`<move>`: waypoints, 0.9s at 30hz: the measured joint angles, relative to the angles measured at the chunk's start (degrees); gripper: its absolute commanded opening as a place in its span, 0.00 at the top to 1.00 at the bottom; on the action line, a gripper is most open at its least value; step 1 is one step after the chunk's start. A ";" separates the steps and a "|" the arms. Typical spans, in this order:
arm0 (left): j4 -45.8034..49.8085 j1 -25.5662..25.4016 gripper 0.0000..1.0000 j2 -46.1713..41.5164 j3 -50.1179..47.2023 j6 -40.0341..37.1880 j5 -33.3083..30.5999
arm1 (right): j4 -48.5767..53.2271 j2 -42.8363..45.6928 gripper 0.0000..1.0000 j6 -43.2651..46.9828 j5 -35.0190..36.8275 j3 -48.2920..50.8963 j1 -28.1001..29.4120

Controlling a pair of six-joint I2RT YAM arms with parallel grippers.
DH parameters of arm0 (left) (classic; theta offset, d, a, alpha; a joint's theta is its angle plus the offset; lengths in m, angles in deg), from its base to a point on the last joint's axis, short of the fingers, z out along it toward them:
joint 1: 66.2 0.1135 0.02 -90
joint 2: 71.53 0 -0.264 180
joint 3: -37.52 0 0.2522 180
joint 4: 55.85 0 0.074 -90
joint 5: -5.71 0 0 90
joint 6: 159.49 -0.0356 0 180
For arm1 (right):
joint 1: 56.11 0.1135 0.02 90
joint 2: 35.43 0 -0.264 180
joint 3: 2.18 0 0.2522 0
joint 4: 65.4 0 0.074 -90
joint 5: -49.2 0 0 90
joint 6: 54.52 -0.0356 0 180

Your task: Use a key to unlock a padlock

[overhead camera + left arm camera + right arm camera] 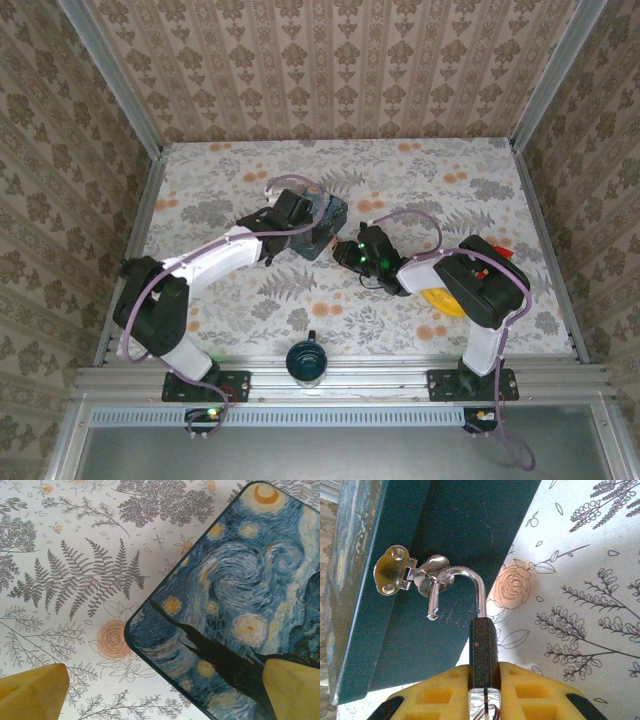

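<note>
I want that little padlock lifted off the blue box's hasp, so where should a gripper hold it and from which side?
Probably hold the padlock by its black body, across the two flat faces, coming from the end opposite the shackle. The body is a thin parallel-sided slab, and the open shackle is hooked through the hasp on the box, crowding that end.

The right gripper's [484, 682] yellow pads [532, 687] pinched the padlock [484, 647] just below the teal box's [465, 520] hasp [412, 575]. Its open shackle [470, 577] hung through that hasp.
</note>
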State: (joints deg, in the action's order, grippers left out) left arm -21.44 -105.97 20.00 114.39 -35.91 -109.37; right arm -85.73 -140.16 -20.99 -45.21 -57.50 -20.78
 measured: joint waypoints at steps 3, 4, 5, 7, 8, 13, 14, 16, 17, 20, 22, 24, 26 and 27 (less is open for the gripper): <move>0.04 0.00 0.00 0.68 0.00 -0.42 -0.50 | 2.16 0.20 0.76 1.14 1.05 -0.31 0.09; 0.13 0.00 0.00 0.76 0.00 -0.42 -0.57 | 3.08 0.31 0.76 1.44 1.36 -0.35 0.11; 0.24 0.00 0.00 0.79 0.00 -0.44 -0.74 | 4.04 0.46 0.76 1.97 1.86 -0.37 0.20; 0.39 0.00 0.00 0.79 0.02 -0.44 -1.01 | 5.84 1.09 0.75 2.78 2.75 -0.42 0.31; 0.39 0.00 0.00 0.79 0.04 -0.44 -1.16 | 6.91 1.62 0.73 3.17 3.19 -0.42 0.39; 0.42 0.00 0.00 0.79 0.11 -0.44 -1.79 | 12.50 3.56 0.65 5.62 5.64 -1.27 0.96; 0.42 0.00 0.00 0.79 0.13 -0.44 -1.79 | 13.46 3.74 0.65 6.03 6.05 -1.60 1.03; 0.39 0.00 0.00 0.81 0.24 -0.44 -1.79 | 15.15 4.22 0.64 7.06 7.02 -2.08 1.22; 0.39 0.00 0.00 0.85 0.33 -0.44 -1.81 | 15.93 4.46 0.63 7.48 7.34 -2.27 1.31; 0.39 0.00 0.00 1.64 1.20 -0.61 -1.81 | 18.29 4.76 0.57 9.33 8.35 -3.43 1.46; 0.44 0.00 0.00 2.32 1.84 -0.83 -1.81 | 20.24 4.76 0.51 10.95 8.96 -4.61 1.73; 0.39 0.00 0.00 2.86 2.27 -0.96 -1.79 | 22.69 4.76 0.48 12.94 9.81 -6.47 2.25; 0.44 0.00 0.00 3.15 2.58 -1.11 -1.79 | 25.31 4.76 0.46 15.06 10.93 -8.92 3.19; 0.44 0.00 0.00 3.23 2.69 -1.14 -1.79 | 26.45 4.72 0.46 15.96 11.52 -10.08 3.65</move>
State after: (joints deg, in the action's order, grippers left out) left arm -21.01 -105.97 23.23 117.08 -37.05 -111.16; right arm -59.28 -135.44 -5.03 -33.69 -67.58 -17.13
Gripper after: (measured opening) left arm 0.999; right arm 0.531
